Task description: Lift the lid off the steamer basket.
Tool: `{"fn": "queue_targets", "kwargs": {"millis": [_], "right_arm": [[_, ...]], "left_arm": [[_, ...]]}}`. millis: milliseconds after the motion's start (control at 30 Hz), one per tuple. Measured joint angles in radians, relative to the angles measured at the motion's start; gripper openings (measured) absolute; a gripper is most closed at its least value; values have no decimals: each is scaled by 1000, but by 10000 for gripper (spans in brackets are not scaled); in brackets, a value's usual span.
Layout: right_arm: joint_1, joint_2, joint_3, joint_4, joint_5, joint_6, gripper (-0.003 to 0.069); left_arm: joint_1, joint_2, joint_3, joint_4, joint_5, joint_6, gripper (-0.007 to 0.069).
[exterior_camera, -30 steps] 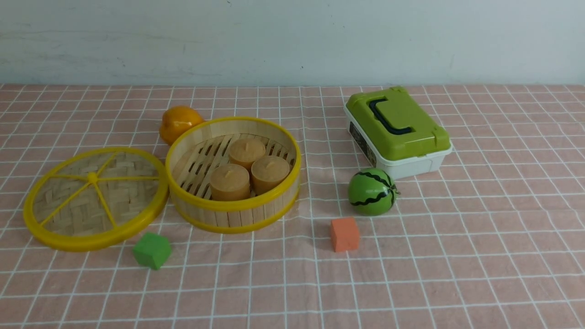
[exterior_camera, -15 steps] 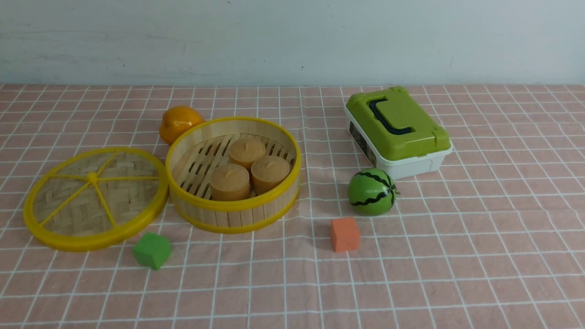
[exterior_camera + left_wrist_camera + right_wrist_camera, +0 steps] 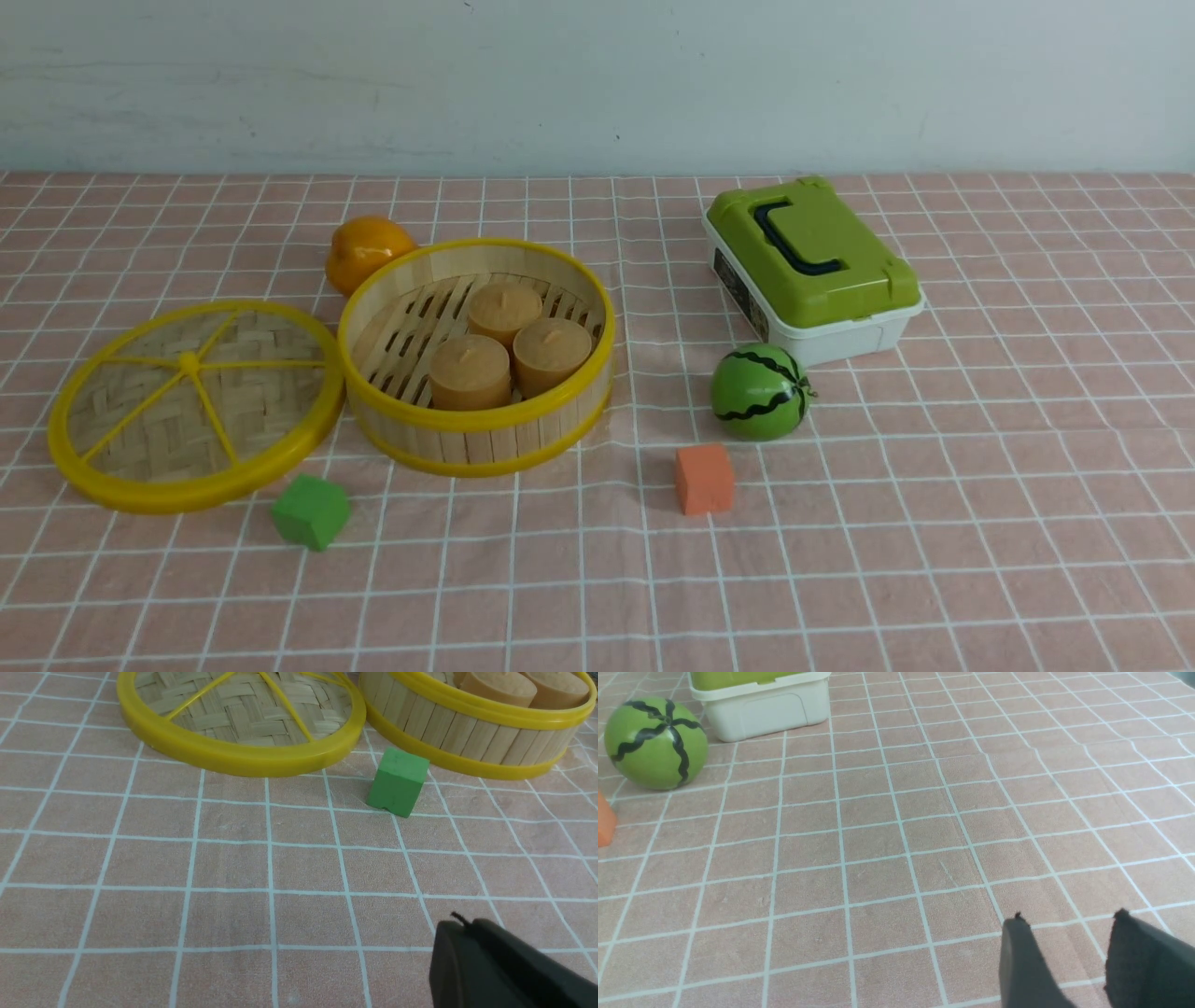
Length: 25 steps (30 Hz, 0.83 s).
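Note:
The lid (image 3: 191,403), a woven bamboo disc with a yellow rim and spokes, lies flat on the cloth, its rim against the left side of the steamer basket (image 3: 476,420). The basket stands open with three tan cakes (image 3: 509,350) inside. Both also show in the left wrist view, the lid (image 3: 238,728) and the basket (image 3: 472,728). My left gripper (image 3: 460,926) is shut and empty, low over the cloth near the table's front, well short of the lid. My right gripper (image 3: 1069,921) is open and empty over bare cloth. Neither arm shows in the front view.
A green cube (image 3: 311,511) sits in front of the lid. An orange fruit (image 3: 366,250) is behind the basket. A toy watermelon (image 3: 759,391), an orange cube (image 3: 704,478) and a white box with a green lid (image 3: 810,266) are on the right.

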Motion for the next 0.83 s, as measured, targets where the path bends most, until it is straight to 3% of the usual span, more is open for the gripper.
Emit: {"fn": "queue_targets", "kwargs": {"millis": [833], "right_arm": [[0,0,0,0,0,0,241]], "left_arm": [[0,0,0,0,0,0,39]]}}
